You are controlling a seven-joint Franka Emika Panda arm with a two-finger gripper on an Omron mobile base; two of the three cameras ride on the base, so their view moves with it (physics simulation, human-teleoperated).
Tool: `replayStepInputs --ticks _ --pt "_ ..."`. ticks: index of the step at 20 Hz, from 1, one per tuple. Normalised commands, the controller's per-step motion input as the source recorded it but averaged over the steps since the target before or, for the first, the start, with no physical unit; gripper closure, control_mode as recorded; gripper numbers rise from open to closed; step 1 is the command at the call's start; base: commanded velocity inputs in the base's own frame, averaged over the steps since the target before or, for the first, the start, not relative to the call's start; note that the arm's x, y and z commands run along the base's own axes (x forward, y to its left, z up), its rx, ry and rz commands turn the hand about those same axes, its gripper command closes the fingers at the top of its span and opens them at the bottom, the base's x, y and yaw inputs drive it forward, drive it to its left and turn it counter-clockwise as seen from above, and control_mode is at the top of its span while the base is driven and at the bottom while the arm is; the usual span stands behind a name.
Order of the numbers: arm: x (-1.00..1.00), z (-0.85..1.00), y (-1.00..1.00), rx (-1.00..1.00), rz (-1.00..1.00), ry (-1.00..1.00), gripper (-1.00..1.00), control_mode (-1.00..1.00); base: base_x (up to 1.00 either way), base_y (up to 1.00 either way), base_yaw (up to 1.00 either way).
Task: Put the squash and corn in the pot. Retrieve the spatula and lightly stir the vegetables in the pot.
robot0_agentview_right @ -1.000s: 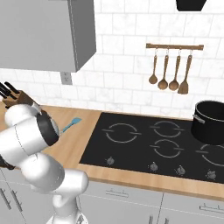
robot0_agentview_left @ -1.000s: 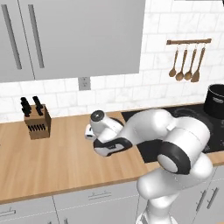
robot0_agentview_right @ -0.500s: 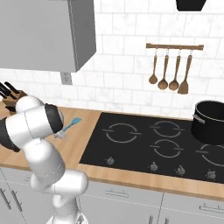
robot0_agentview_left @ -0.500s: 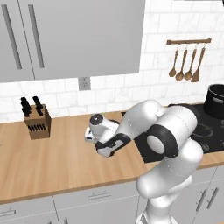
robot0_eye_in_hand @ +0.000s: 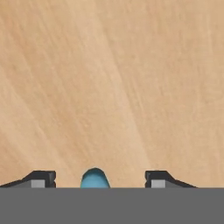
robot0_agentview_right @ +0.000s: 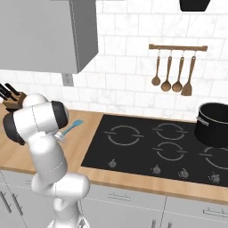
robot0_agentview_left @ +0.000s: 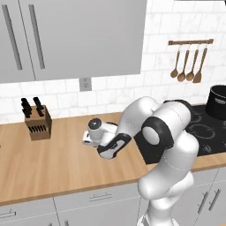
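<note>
pincer (robot0_eye_in_hand: 95, 180) low over the wood worktop (robot0_eye_in_hand: 113, 78), jaws apart w/ spatula (robot0_eye_in_hand: 94, 179) end sitting between the tips, gap both sides, so not gripping afaict | spatula (robot0_agentview_right: 72, 127) lies on worktop just left of the hob (robot0_agentview_right: 164, 147) | pot (robot0_agentview_right: 215, 124) way off on hob's right rear, I see it there

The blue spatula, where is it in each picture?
Left base view: I can't find it; the arm covers that bit of counter.
Right base view: the spatula lies on the wooden counter, left of the black stove.
Hand view: its blue end pokes up at the bottom, between the tool's tips.
Shared landmark: the wooden counter.
</note>
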Motion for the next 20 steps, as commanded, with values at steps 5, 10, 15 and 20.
replayStepInputs --ticks 5,10,15,20 --pt "0.37 -0.19 0.0 0.0 0.0 0.0 -1.0 -1.0 0.0 0.0 0.0" --pt "0.21 -0.37 -0.17 0.0 0.0 0.01 1.0 -1.0 0.0 0.0 0.0" --pt "0.01 -0.29 -0.4 0.0 0.0 0.0 1.0 -1.0 0.0 0.0 0.0" --pt "-0.15 0.12 -0.43 0.02 -0.01 -0.04 1.0 -1.0 0.0 0.0 0.0"
